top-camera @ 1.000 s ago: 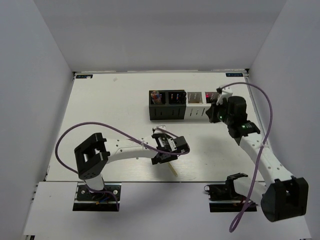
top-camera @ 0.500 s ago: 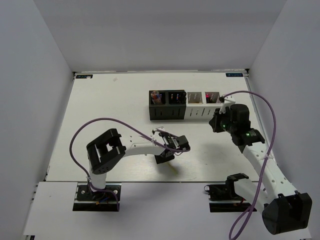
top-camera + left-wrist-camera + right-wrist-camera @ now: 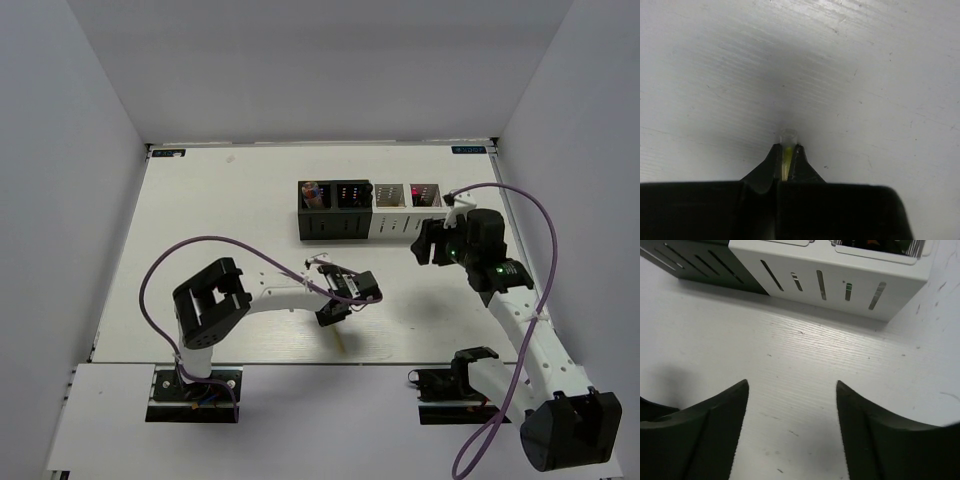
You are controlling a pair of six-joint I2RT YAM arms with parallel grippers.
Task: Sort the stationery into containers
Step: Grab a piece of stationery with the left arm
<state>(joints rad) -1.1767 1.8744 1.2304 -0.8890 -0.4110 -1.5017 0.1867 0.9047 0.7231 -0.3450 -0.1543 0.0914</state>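
Note:
My left gripper (image 3: 331, 317) is low over the table near its front middle. It is shut on a thin tan stick (image 3: 339, 339) whose free end pokes out toward the near edge. In the left wrist view the stick (image 3: 788, 153) shows yellowish between the closed tips of the left gripper (image 3: 788, 146), its clear end just past them. The containers (image 3: 368, 210) stand in a row at the back, two black then two white. My right gripper (image 3: 424, 245) hangs open and empty just in front of the white containers (image 3: 830, 275); in its own view the right gripper (image 3: 792, 383) holds nothing.
The leftmost black bin (image 3: 314, 194) holds colourful items. Something orange (image 3: 880, 244) shows inside the rightmost white bin. A black bin (image 3: 700, 262) sits left of the white ones in the right wrist view. Purple cables loop over both arms.
The left gripper closed on the tan stick. The right gripper opened and drew back from above the rightmost white bin to the table in front of it.

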